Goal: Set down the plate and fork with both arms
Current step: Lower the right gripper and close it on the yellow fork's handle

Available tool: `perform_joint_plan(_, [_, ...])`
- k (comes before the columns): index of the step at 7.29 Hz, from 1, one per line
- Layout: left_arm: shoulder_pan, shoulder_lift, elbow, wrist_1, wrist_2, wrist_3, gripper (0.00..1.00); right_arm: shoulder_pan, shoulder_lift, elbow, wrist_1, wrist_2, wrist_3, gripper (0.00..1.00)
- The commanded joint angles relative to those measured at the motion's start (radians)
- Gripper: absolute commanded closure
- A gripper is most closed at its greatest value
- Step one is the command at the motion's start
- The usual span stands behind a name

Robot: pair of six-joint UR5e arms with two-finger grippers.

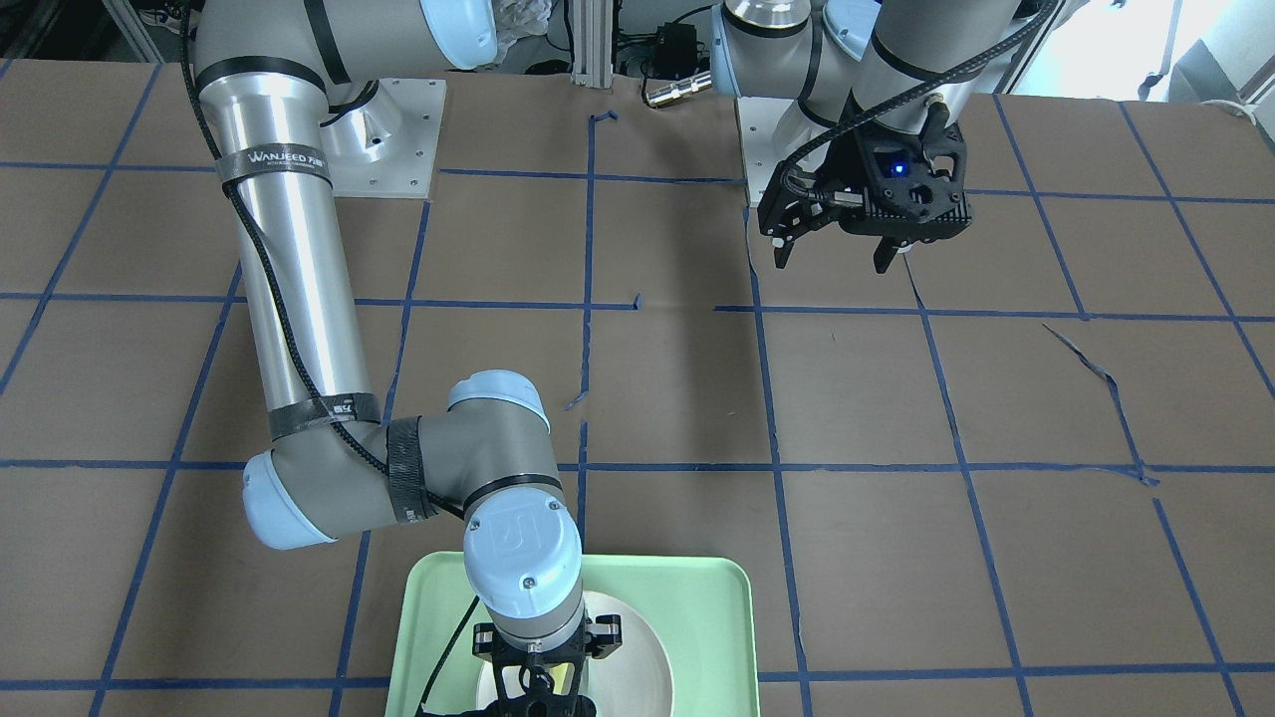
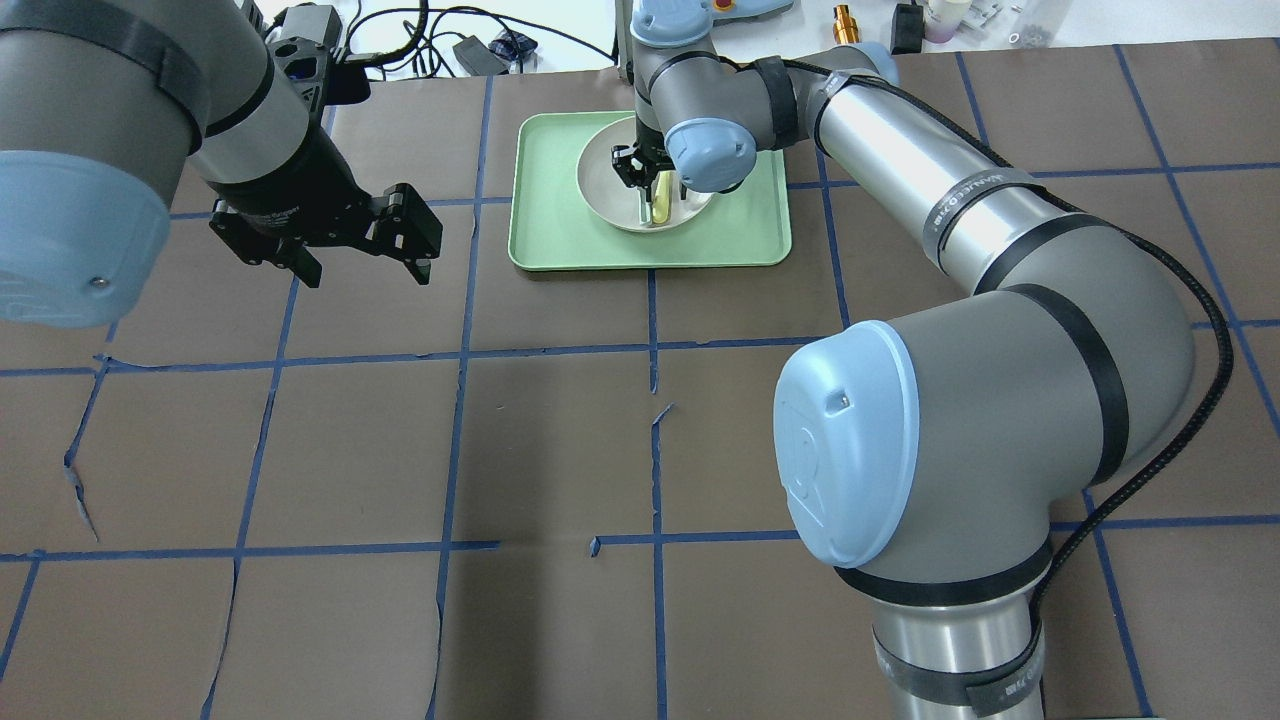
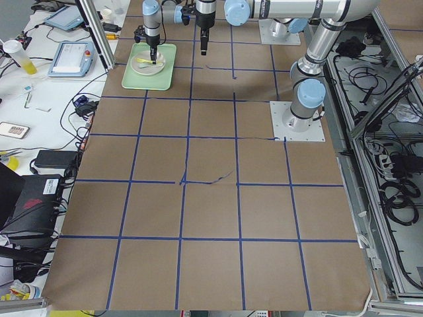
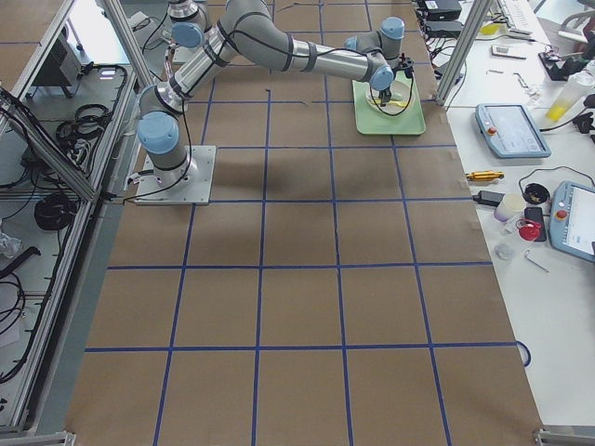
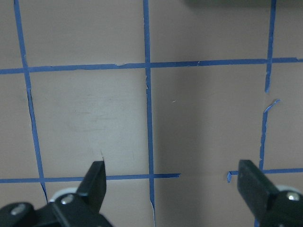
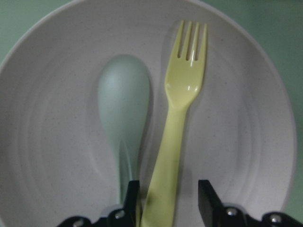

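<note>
Right gripper (image 2: 645, 185) hangs over a yellow fork (image 2: 660, 210) in the plate (image 2: 600, 190) on a green tray (image 2: 545, 240). Left gripper (image 2: 365, 278) hovers, jaws spread, above the brown table (image 2: 400, 450).

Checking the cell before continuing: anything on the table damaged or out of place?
Only the brown table cover is worn: it has a loose, twisted end of blue tape on the robot's left, and the blue tape is broken and curling mid-table. Plate and fork look fine.
</note>
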Motion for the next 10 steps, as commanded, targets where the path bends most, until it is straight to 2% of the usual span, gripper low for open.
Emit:
perform_joint_plan(1, [0.0,0.0,0.0,0.0,0.0,0.0,0.0,-0.003,-0.003,0.003,0.0,0.0,-0.003,0.48])
perform_joint_plan(5, [0.0,-0.002,0.0,0.0,0.002,0.0,0.0,-0.006,-0.005,0.006,0.0,0.002,-0.011,0.49])
perform_joint_plan(9, [0.0,-0.002,0.0,0.0,0.0,0.0,0.0,-0.006,0.001,0.006,0.0,0.003,-0.011,0.53])
perform_joint_plan(10, [0.0,-0.002,0.0,0.0,0.0,0.0,0.0,-0.004,0.001,0.011,-0.002,0.003,-0.009,0.57])
